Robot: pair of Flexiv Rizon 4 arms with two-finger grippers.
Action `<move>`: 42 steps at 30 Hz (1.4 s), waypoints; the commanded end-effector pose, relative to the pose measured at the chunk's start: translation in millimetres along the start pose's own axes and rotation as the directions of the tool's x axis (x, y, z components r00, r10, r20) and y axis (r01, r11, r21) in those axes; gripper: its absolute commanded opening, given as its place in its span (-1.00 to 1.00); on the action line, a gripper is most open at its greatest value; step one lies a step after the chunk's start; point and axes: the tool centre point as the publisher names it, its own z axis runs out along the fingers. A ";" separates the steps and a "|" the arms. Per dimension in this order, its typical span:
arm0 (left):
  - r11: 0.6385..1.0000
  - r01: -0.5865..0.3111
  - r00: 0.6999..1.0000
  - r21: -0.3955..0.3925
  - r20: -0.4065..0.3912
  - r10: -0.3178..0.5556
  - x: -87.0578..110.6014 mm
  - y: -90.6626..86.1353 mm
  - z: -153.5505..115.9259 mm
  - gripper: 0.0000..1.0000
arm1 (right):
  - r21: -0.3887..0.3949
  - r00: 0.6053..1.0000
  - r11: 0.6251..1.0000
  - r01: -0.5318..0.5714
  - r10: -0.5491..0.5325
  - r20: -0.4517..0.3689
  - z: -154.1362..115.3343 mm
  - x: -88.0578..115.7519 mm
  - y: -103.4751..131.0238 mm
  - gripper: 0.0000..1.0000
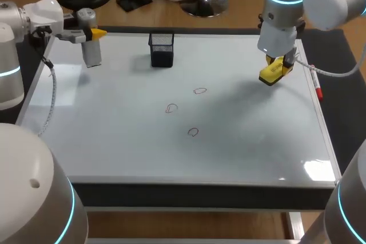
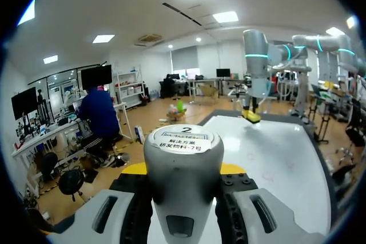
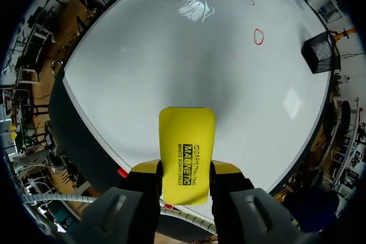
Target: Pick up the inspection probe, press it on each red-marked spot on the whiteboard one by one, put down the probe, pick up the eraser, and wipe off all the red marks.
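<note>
Closest to the left wrist camera stands the inspection probe (image 2: 183,164), a grey cylinder with a labelled round cap. It is clamped between the fingers of the left gripper (image 2: 184,171), whose yellow tips peep out on either side. Only the head view places it: upright at the far left corner of the whiteboard (image 1: 114,135), with its lower end held clear of the surface.

The right wrist view shows the yellow eraser (image 3: 187,152) pinched from both sides by the right gripper (image 3: 186,171), held above the board near its right edge and throwing a soft shadow. From the head view the fingers there are hard to make out.

Three red marks (image 3: 259,36), small rings, lie well ahead of the eraser near the board's middle, none wiped. A black mesh cup (image 1: 162,50) stands near the far edge. What looks like a red marker (image 1: 316,88) lies along the right rim.
</note>
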 end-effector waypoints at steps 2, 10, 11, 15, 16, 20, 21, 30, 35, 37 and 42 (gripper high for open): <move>1.000 0.007 1.000 0.018 -0.016 -0.007 26.0 4.8 -6.9 -1.00 | 0.003 1.000 1.000 0.001 -0.001 -0.001 -0.5 0.3 -0.6 -1.00; 0.998 0.006 0.996 0.066 -0.089 -0.001 70.8 3.5 -4.6 -1.00 | 0.003 1.000 1.000 0.001 -0.001 -0.001 -0.5 0.3 -0.6 -1.00; 0.998 0.003 0.995 0.069 -0.097 0.004 76.8 3.1 -4.3 -1.00 | 0.003 1.000 1.000 0.001 -0.001 -0.001 -0.5 0.3 -0.6 -1.00; 0.996 0.003 0.990 0.087 -0.141 0.010 99.8 0.8 0.4 -1.00 | 0.003 1.000 1.000 0.001 -0.001 -0.001 -0.5 0.3 -0.6 -1.00; 0.996 0.001 0.988 0.091 -0.155 0.013 105.8 -0.3 2.4 -1.00 | 0.003 1.000 1.000 0.001 -0.001 -0.001 -0.5 0.3 -0.6 -1.00; 0.994 -0.016 0.979 0.109 -0.201 0.037 129.3 -6.6 11.4 -1.00 | 0.003 1.000 1.000 0.001 -0.001 -0.001 -0.5 0.3 -0.6 -1.00; 0.993 -0.015 0.977 0.117 -0.211 0.039 133.8 -7.9 13.7 -1.00 | 0.003 1.000 1.000 0.001 -0.001 -0.001 -0.5 0.3 -0.6 -1.00; 0.989 -0.025 0.951 0.148 -0.302 0.069 167.0 -17.2 40.3 -1.00 | 0.003 1.000 1.000 0.001 -0.001 -0.001 -0.5 0.3 -0.6 -1.00; 0.987 -0.030 0.930 0.158 -0.356 0.085 185.1 -21.4 59.5 -1.00 | 0.003 1.000 1.000 0.001 -0.001 -0.001 -0.5 0.3 -0.6 -1.00; 0.986 -0.024 0.919 0.165 -0.384 0.087 195.5 -23.6 69.1 -1.00 | 0.003 1.000 1.000 0.001 -0.001 -0.001 -0.5 0.3 -0.6 -1.00; 0.983 -0.036 0.894 0.178 -0.434 0.111 213.3 -26.3 88.0 -1.00 | 0.003 1.000 1.000 0.001 -0.001 -0.001 -0.5 0.3 -0.6 -1.00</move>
